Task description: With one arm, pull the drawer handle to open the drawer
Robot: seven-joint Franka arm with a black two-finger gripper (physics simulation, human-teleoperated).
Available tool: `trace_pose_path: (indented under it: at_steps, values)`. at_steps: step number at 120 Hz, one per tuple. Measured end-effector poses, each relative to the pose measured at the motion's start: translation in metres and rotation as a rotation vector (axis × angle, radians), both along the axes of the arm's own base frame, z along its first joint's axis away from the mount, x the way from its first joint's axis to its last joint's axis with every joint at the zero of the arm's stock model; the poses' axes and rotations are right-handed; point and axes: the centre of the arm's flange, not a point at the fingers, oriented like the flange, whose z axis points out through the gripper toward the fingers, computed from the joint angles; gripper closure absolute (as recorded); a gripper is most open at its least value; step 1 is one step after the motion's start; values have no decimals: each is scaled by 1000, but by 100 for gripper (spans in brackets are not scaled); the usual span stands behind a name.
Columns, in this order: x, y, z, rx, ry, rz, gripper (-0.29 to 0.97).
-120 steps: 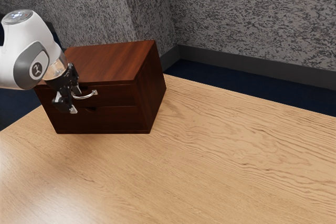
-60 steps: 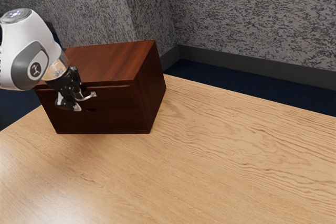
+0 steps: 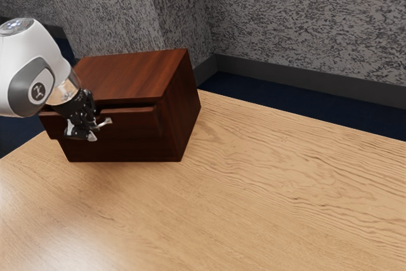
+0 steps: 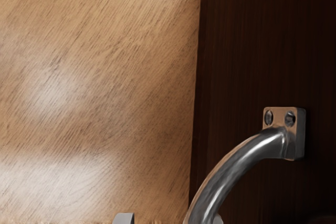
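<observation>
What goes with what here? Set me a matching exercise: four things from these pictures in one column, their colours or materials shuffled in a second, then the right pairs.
Column one:
1. handle
2. table
3. wall
4. cabinet

Column two:
a. dark red-brown wood
b. shiny silver metal
c. speckled grey
d. light wood with wavy grain

Pairs: 1-b, 2-d, 3-c, 4-a
</observation>
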Motion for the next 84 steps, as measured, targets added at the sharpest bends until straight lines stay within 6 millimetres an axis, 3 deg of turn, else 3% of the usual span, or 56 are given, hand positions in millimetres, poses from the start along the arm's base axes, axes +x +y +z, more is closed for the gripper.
trace_pose_path:
  at_steps: [40,84]
  values:
    - [-39,-14,2,-35,-12,2,60]
    - [-67,-24,1,-70,5,14,59]
